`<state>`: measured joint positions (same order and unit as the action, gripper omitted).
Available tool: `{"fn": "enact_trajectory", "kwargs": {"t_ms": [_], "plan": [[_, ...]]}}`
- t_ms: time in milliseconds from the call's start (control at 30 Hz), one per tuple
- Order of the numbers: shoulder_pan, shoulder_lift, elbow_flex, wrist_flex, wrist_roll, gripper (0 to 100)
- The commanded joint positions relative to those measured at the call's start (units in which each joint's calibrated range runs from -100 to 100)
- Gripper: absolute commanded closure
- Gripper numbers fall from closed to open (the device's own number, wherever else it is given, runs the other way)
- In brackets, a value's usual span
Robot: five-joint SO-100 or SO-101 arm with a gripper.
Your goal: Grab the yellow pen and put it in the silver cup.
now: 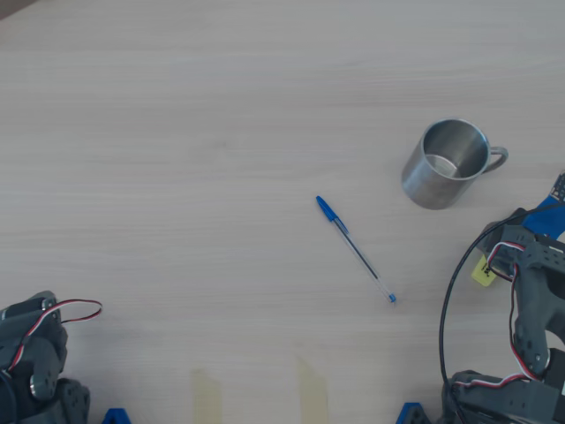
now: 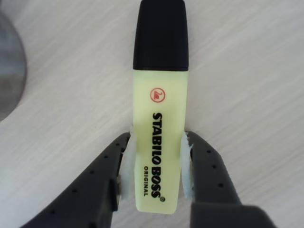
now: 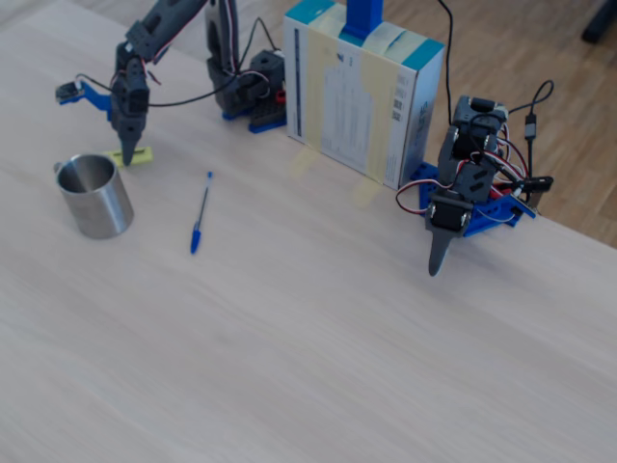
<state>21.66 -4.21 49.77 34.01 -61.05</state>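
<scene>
While the yellow pen [image 2: 159, 137] is lying flat on the surface [image 2: 247, 85] just behind the silver cup [image 3: 93, 196], I am clamping my pincer [image 2: 156, 166] squarely on its lower body, aiming to lift it level.

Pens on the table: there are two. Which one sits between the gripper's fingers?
The yellow pen, thick with a black cap, sits between the gripper fingers. The thin blue pen lies alone in mid-table, untouched.
</scene>
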Motion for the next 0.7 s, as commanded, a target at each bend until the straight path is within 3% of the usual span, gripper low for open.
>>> {"fn": "enact_trajectory", "kwargs": {"t_ms": [0, 667], "plan": [[-0.63, -0.94, -0.93, -0.59, 0.3, 96], [-2.28, -11.42, 0.34, -0.76, 0.3, 96]]}}
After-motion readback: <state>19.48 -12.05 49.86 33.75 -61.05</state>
